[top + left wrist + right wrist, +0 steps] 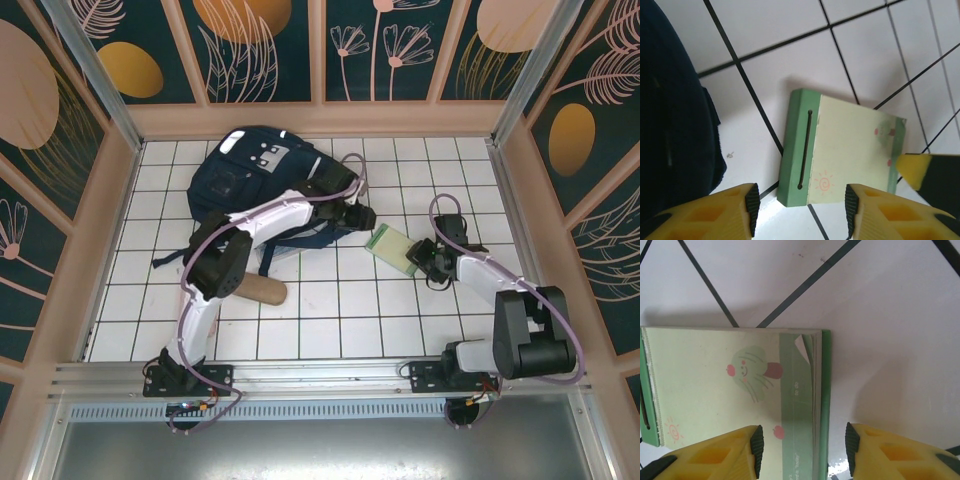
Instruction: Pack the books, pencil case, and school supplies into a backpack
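Left gripper [800, 210] wide open and empty, ribbed yellow fingers above the spine end of the green book [850, 150]. Right gripper [804, 452] also spread, nothing clamped; the book's page edge lies between its jaws. Book thin, flat on glossy white tile [330, 310], pale cover with cactus print. Navy fabric backpack [250, 170] sits just left; tan oblong pouch [262, 291] lies nearer the bases.

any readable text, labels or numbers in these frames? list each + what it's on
No text can be read in full.
small green book: tiny pale print on its darker green band, too blurred to read.
backpack: small marks on the grey patch, too small to read.
The rest of the book cover has drawings only, no words.
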### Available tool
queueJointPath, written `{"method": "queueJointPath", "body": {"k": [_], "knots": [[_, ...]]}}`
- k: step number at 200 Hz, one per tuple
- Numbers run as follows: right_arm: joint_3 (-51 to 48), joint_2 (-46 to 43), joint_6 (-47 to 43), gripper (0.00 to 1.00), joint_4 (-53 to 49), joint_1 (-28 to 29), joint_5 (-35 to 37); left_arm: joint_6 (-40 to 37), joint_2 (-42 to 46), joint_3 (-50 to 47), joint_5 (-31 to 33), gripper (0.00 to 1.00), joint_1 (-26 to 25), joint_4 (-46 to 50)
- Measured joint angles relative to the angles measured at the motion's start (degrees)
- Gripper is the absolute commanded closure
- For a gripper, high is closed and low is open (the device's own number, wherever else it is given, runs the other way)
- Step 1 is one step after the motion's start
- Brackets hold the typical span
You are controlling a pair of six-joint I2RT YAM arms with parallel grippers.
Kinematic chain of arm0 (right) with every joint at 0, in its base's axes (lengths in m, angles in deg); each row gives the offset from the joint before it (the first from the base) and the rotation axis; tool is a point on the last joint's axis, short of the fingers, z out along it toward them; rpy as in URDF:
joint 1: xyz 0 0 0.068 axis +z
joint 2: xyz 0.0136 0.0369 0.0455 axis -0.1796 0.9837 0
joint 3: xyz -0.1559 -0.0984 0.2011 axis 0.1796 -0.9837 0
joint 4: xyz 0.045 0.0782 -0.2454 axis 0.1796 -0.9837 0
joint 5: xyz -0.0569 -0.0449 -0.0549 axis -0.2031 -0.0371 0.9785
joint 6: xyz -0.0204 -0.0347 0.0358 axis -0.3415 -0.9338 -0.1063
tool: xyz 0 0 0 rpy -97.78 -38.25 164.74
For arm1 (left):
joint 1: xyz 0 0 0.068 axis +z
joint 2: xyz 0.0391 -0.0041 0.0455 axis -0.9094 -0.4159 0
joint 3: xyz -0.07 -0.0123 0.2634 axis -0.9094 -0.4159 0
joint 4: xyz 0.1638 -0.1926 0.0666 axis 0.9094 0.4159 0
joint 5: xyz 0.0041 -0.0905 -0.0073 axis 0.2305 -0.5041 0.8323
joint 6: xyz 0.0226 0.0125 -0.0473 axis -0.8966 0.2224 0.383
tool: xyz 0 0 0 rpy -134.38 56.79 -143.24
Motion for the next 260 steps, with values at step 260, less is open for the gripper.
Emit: {"method": "queueJointPath", "body": {"k": [260], "knots": [[-1.2, 2.5, 0.0, 0.69, 6.4, -1.5, 0.2, 15.2, -7.0, -4.7, -18.4, 0.62, -1.6, -17.8]]}}
